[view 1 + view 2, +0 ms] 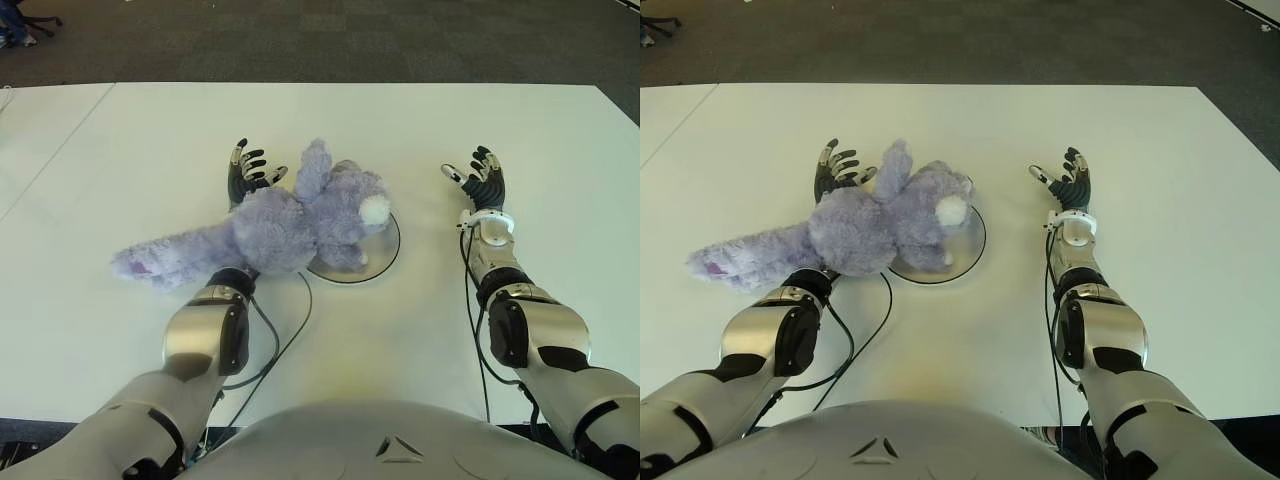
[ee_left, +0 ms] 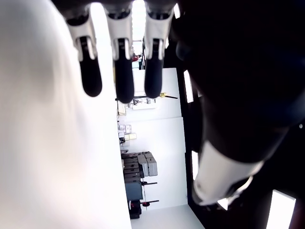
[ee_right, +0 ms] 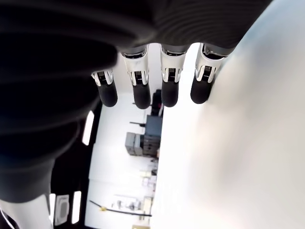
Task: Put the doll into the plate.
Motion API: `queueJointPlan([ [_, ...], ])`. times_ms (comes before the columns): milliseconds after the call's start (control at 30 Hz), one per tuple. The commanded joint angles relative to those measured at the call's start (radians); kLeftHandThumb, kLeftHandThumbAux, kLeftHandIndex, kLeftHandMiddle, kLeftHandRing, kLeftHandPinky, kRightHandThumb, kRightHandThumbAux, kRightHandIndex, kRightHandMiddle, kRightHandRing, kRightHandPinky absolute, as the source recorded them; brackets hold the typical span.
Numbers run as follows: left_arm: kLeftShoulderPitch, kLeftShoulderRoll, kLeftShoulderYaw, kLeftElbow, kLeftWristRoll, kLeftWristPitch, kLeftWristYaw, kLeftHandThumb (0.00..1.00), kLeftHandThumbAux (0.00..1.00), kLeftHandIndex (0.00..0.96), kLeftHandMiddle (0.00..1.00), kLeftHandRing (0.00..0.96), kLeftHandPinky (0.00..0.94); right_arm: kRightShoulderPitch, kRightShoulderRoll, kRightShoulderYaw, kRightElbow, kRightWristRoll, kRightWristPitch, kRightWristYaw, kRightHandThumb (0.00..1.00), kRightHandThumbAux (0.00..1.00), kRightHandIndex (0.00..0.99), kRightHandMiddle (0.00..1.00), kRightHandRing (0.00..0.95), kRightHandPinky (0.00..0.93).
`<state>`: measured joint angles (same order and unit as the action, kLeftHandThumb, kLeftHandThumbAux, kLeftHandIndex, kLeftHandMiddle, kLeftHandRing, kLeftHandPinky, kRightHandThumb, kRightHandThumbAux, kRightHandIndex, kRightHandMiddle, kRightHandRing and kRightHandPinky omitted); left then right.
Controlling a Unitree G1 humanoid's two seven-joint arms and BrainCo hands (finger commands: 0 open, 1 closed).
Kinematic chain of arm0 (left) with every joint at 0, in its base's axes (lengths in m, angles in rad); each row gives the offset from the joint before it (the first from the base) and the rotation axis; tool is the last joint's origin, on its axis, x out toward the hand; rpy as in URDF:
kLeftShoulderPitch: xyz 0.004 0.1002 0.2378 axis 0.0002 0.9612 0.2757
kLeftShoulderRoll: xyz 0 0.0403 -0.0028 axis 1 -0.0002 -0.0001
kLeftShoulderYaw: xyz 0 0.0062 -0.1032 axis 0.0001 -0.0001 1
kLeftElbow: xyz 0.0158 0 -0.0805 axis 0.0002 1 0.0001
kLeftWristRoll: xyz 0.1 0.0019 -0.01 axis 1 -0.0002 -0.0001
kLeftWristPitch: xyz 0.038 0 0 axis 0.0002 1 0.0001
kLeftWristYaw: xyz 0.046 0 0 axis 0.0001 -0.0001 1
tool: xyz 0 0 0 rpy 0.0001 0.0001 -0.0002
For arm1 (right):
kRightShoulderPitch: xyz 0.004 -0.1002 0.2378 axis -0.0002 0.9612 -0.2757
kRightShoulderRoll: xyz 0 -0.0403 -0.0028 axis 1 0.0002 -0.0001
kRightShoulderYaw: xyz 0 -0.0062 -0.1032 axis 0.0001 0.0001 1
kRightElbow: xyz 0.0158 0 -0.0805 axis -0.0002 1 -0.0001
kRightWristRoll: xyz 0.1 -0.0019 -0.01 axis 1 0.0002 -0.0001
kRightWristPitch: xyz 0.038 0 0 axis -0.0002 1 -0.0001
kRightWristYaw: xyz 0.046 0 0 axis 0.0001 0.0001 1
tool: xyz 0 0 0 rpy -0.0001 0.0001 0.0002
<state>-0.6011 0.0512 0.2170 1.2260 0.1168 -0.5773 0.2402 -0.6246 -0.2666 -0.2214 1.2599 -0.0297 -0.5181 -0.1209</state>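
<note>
Dark carpet ran beyond the white desk [image 1: 120,130], with part of a chair's wheeled base cut off at the far left corner. No brand, label or writing could be read on anything on the desk or on the robot.

A purple plush doll [image 1: 290,222] lay sprawled across the left forearm, its rump and white tail over the round plate [image 1: 385,255], its body and one long limb trailing off the plate to the left onto the desk. The doll hid most of the plate; only the near and right rim showed. It also covered the left wrist.

Behind the doll, the left robot hand [image 1: 250,168] stuck out with fingers spread, released and holding nothing. Well apart to the right of the plate, the right robot hand [image 1: 480,178] showed palm inward, fingers relaxed and empty.
</note>
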Motion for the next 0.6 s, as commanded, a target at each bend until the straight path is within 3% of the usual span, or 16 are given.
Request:
queueJointPlan([
  [33, 0.212, -0.043, -0.006, 0.127, -0.002, 0.097, -0.026, 0.018, 0.871, 0.106, 0.273, 0.299, 0.309, 0.247, 0.13, 0.026, 0.089, -0.02, 0.018, 0.049, 0.0, 0.713, 0.117, 0.133, 0.125, 0.137],
  [267, 0.215, -0.039, -0.007, 0.126, -0.001, 0.093, -0.02, 0.033, 0.873, 0.107, 0.268, 0.293, 0.308, 0.288, 0.144, 0.073, 0.083, -0.083, -0.075, -0.058, 0.0, 0.735, 0.128, 0.141, 0.133, 0.165],
  [600, 0.215, -0.036, -0.012, 0.126, 0.004, 0.096, -0.015, 0.032, 0.863, 0.109, 0.272, 0.299, 0.319, 0.283, 0.153, 0.087, 0.082, -0.102, -0.102, -0.124, 0.0, 0.742, 0.139, 0.158, 0.157, 0.182],
])
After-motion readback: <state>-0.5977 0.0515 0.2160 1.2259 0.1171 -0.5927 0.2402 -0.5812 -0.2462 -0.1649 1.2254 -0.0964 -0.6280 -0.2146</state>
